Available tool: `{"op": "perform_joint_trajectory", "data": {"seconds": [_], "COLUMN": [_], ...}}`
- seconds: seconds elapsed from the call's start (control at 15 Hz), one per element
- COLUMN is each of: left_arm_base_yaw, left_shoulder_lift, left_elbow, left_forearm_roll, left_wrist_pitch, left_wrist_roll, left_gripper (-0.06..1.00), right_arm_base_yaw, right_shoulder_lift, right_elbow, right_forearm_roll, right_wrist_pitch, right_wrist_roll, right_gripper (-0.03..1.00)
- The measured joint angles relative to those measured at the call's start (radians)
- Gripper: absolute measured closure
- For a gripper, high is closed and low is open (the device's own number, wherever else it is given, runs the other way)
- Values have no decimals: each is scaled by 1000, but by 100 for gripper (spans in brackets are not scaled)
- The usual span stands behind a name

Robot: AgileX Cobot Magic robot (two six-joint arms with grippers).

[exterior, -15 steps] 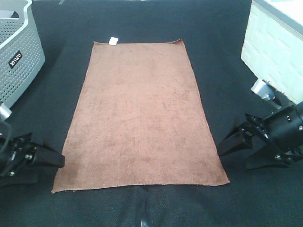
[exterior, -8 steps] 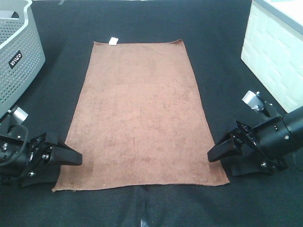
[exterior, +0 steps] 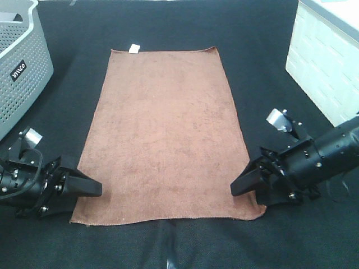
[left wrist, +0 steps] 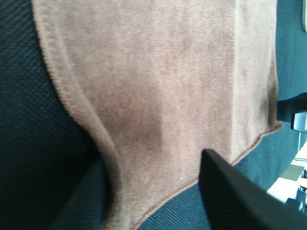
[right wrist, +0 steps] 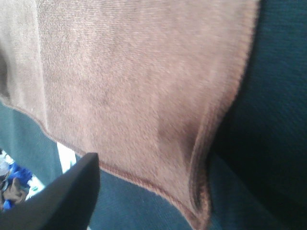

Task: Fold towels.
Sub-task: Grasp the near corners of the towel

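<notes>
The brown towel [exterior: 165, 129] lies flat on the black table, long side running away from me, with its white tag [exterior: 134, 49] at the far left corner. My left gripper [exterior: 84, 200] is open at the near left corner, one finger over the cloth. In the left wrist view the towel [left wrist: 158, 81] lies between the fingers [left wrist: 235, 196], its side hem pushed up into a ridge. My right gripper [exterior: 247, 196] is open at the near right corner. In the right wrist view the towel [right wrist: 134, 81] fills the gap beside one finger [right wrist: 62, 196], and its hem bulges.
A grey perforated basket [exterior: 19, 67] stands at the far left. A white brick-patterned box [exterior: 325, 61] stands at the far right. The table is covered in black cloth [exterior: 263, 67].
Both grippers have slid inward from outside the towel onto its near corners. The near corners have been nudged inward and the near hem now curves slightly.
</notes>
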Motion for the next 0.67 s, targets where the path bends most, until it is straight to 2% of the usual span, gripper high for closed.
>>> {"op": "perform_joint_trajectory", "data": {"seconds": [0.07,0.13,0.27,0.33,0.4,0.47,0.67], "left_arm_base_yaw": [0,0,0,-1,-1,-1,-1], "left_shoulder_lift": [4,7,8,8,8,8,-5], "left_elbow": [-1,-1,-1,-1,-1,-1,3], "left_forearm_roll": [0,0,4,14,19,20,48], "left_wrist_pitch": [-17,-31,-56,-58,-58,-58,-66], "left_wrist_roll": [0,0,0,5,9,9,-21], "left_gripper": [49,57,80,89,94,94,94], "right_arm_base_yaw": [15,16,17,17,17,17,17], "right_shoulder_lift": [0,0,2,4,5,8,-21], "right_elbow": [-1,-1,-1,-1,-1,-1,0], "right_forearm_roll": [1,0,-8,-10,-11,-10,-37], "right_wrist_pitch": [-28,-42,-84,-108,-119,-118,-127], "right_wrist_roll": [42,65,99,111,116,117,170], "right_gripper": [36,44,65,79,91,97,97]}}
